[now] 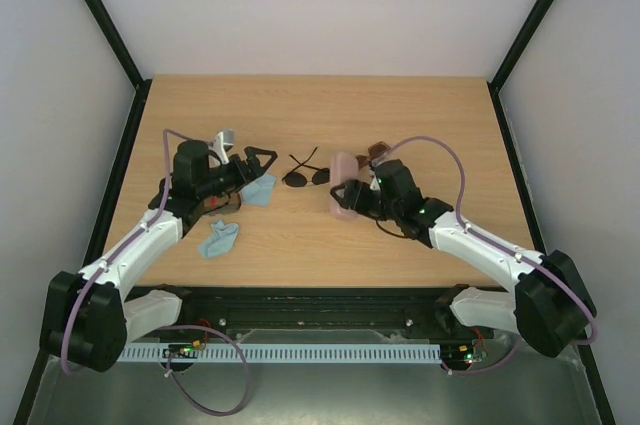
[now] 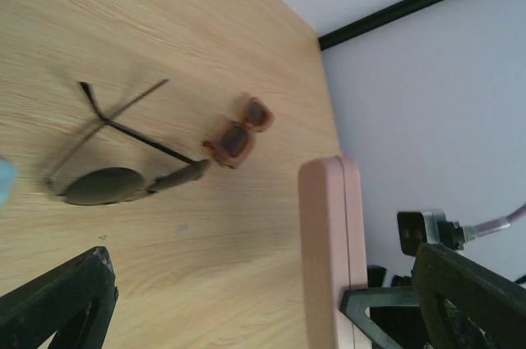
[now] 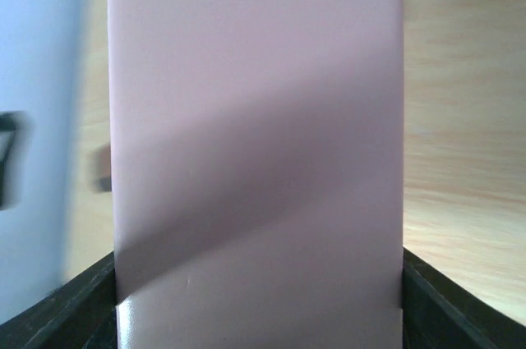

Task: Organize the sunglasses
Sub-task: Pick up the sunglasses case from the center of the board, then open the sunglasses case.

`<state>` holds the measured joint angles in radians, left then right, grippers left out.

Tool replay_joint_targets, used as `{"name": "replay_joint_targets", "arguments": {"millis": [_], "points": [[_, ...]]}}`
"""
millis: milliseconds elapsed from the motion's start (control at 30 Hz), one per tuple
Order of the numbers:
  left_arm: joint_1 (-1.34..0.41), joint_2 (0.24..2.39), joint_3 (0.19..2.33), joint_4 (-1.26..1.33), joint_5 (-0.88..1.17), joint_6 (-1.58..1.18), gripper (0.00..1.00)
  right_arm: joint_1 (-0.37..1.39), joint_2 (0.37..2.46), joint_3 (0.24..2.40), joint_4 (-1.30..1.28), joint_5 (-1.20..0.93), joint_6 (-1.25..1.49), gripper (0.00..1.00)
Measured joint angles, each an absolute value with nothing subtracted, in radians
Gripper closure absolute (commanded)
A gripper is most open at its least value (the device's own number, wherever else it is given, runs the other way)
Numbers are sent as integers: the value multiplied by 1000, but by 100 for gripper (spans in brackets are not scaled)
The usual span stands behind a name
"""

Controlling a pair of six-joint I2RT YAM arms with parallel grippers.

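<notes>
Here, right claw (image 3: 261, 304) grips flat pink case (image 3: 255, 119); a slip could knock black wire-framed aviators (image 2: 103, 186); left claw (image 2: 263, 254) gapes.

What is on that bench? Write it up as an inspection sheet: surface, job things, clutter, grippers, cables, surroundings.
Surface: light wooden table.
Job's things: wire sunglasses lie mid-table with their arms unfolded; brown sunglasses lie farther back to their right, apart from them.
Clutter: two blue cloths near the left arm; a brown thing with red on it, mostly hidden under that arm.
Grippers: left gripper open, holding nothing; right gripper shut on the pink case.
Cables: a purple cable loops from the left arm, another from the right.
Surroundings: white walls, black frame posts; a ribbed metal strip and small circuit boards with wires in front of the table.
</notes>
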<state>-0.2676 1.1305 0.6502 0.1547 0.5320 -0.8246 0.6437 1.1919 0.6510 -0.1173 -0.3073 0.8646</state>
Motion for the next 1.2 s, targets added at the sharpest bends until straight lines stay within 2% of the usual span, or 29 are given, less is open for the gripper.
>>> {"name": "replay_joint_targets", "arguments": {"millis": [233, 367, 567, 933, 1200], "points": [[-268, 1110, 623, 363, 699, -1014, 1, 663, 1248, 779, 187, -598, 952, 34], [-268, 1105, 623, 503, 788, -1130, 1, 711, 1296, 883, 303, -705, 1011, 34], [-270, 1068, 624, 666, 865, -1267, 0, 731, 1306, 911, 484, -821, 1122, 34], [-270, 987, 624, 739, 867, -1312, 1, 744, 1308, 912, 502, -839, 1155, 35], [-299, 1025, 625, 727, 866, -1302, 1, 762, 1330, 925, 481, -865, 1125, 35]]}}
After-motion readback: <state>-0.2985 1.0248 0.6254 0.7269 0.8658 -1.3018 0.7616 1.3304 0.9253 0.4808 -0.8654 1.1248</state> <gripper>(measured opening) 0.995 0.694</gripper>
